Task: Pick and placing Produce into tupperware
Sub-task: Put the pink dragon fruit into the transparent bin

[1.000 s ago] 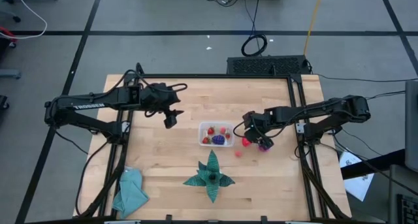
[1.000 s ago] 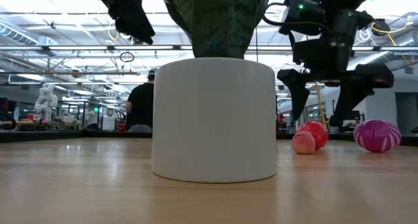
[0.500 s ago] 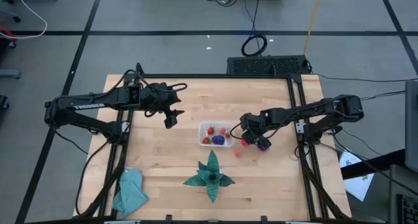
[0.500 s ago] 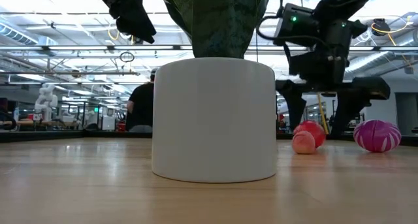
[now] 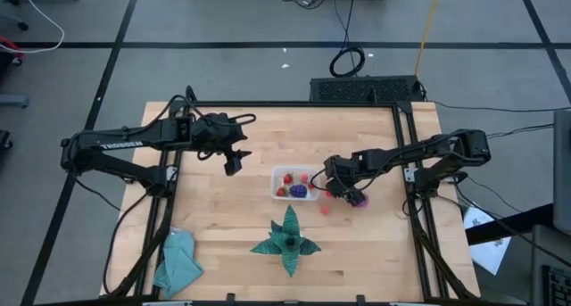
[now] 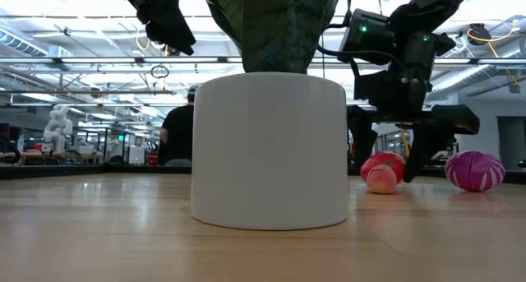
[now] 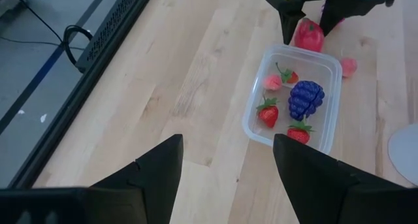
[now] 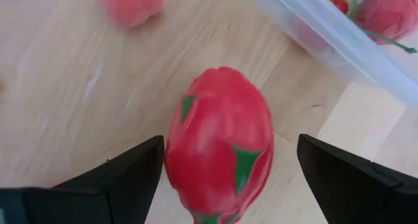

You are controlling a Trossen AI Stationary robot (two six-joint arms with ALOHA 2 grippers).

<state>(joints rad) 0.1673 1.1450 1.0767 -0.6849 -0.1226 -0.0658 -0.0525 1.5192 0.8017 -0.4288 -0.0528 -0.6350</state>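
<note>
1. The right gripper [image 5: 336,188] sits low over the light wooden table [image 5: 223,226], just at the 3 o'clock side of the small clear plastic rectangular container [image 5: 295,184].
2. Its 2 dark fingers [image 8: 121,172] are spread as wide as they go, 1 on each side of a red oval toy fruit with green flecks [image 8: 219,142]. The fruit lies on the wood between them, and neither finger touches it.
3. In the low view the same gripper [image 6: 386,163] straddles the red fruit [image 6: 381,161] with its tips down at table level.
4. A small pale pink toy fruit [image 5: 325,210] lies on the table at 5 o'clock from the container, near the red one.
5. A magenta striped ball-shaped toy fruit [image 6: 474,170] rests on the table at 3 o'clock of the right gripper, close beside it.
6. The container already holds a purple grape bunch [image 7: 305,98], 3 small strawberries [image 7: 268,112] and a little pink piece [image 7: 272,83].
7. The left gripper [image 5: 233,161] hangs above the table at 10 o'clock from the container, well apart from it, its fingers [image 7: 153,165] partly apart and holding nothing.
8. A dark-green star-shaped leafy plant [image 5: 287,241] in a white round pot [image 6: 269,149] stands at 6 o'clock of the container.
9. A crumpled teal cloth [image 5: 178,261] lies at the table's 8 o'clock corner.
</note>
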